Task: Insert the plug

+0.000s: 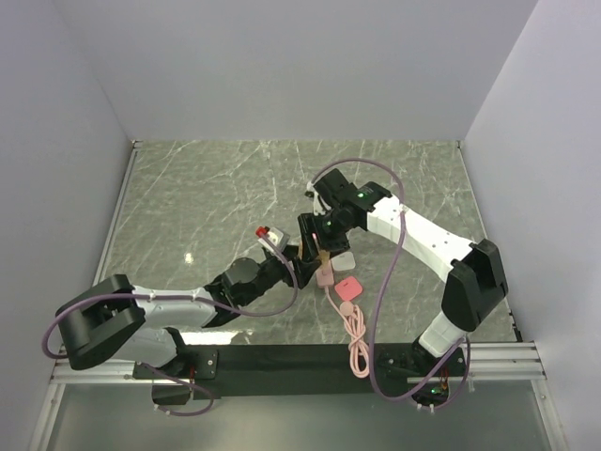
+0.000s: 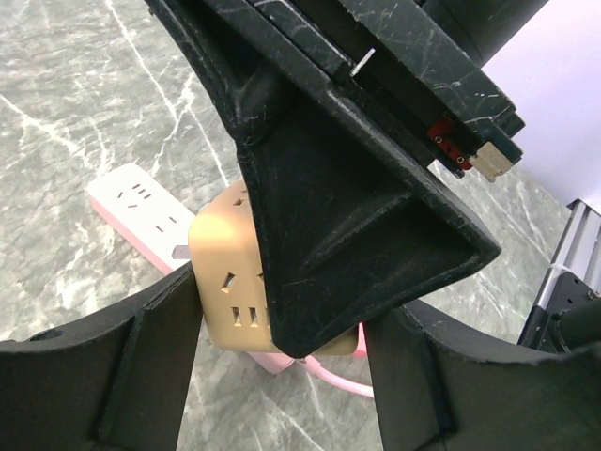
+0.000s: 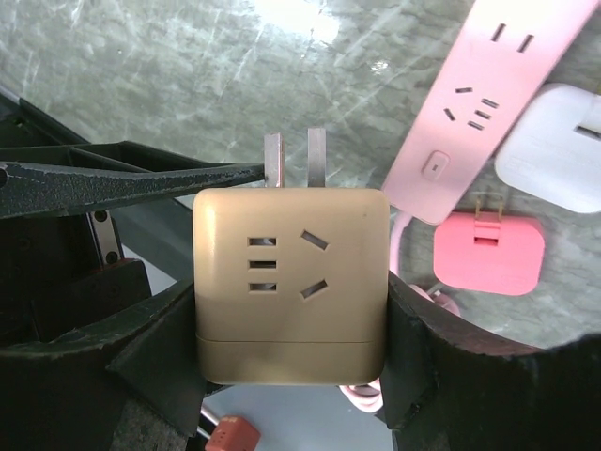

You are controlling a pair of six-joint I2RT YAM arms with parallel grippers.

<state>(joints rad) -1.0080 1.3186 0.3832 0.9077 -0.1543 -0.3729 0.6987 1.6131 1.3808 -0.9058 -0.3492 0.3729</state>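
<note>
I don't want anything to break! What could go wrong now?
Both grippers crowd the tan cube: the right gripper holds it and the left gripper straddles it, so they could bump. A left finger sits by the cube's bare prongs and might bend them. The plug is that cube, held above the table, and could get knocked away.

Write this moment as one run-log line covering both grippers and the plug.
right gripper: shut on tan cube | left gripper: straddling tan cube, grip unclear | plug: the tan cube, held above table, uninserted | power strip: on table
</note>
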